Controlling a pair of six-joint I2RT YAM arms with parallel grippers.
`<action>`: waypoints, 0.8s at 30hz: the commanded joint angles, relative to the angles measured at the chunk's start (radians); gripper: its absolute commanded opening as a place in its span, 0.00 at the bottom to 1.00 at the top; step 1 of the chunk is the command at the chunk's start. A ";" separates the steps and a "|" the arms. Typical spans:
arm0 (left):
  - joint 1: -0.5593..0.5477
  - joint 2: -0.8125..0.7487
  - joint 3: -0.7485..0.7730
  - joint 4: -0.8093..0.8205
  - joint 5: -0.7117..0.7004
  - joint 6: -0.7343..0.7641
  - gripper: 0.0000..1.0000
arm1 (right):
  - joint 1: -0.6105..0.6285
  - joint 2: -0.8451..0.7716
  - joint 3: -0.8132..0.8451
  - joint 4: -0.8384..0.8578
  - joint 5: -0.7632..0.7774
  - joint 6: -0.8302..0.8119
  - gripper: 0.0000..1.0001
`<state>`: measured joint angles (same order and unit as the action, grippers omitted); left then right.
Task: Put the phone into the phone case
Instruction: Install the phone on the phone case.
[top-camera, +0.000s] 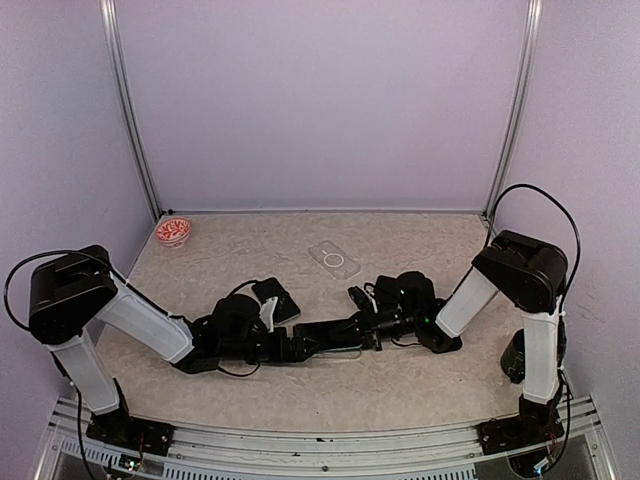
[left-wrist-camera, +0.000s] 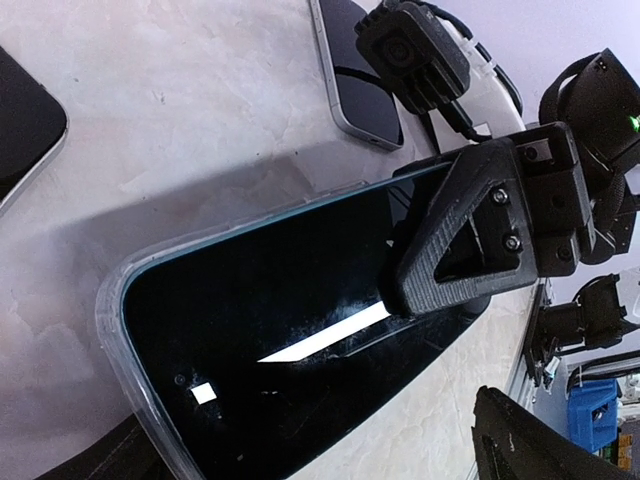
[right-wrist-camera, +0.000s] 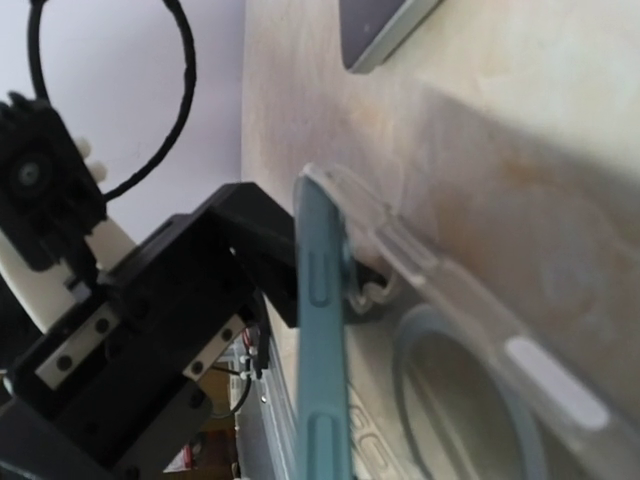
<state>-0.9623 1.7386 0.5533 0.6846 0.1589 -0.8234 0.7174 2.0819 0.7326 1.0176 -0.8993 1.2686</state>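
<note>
Now the teal-edged black phone (left-wrist-camera: 260, 330) sits partly in its clear case (left-wrist-camera: 108, 310); left fingers (left-wrist-camera: 530, 445) spread, right fingers (left-wrist-camera: 470, 230) closed.

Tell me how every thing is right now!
Phone: flat, screen up, only partly in its case.
Clear case: around the phone, one edge gaping away.
Left gripper: open, straddling the phone.
Right gripper: shut, pinching the edge of the phone.
Black phone: lying flat beside the left arm.
Red bowl: upright in the far corner.
</note>
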 joint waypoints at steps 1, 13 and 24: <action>0.012 -0.002 -0.001 0.094 0.058 0.026 0.98 | 0.024 -0.020 0.028 0.026 -0.037 -0.029 0.00; 0.019 0.002 -0.001 0.163 0.151 0.050 0.86 | 0.041 0.012 0.050 0.026 -0.075 -0.038 0.00; 0.036 -0.025 -0.038 0.259 0.190 0.041 0.81 | 0.050 0.011 0.049 0.019 -0.103 -0.061 0.00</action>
<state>-0.9302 1.7439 0.5091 0.7742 0.2855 -0.8043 0.7368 2.0819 0.7605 1.0195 -0.9688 1.2278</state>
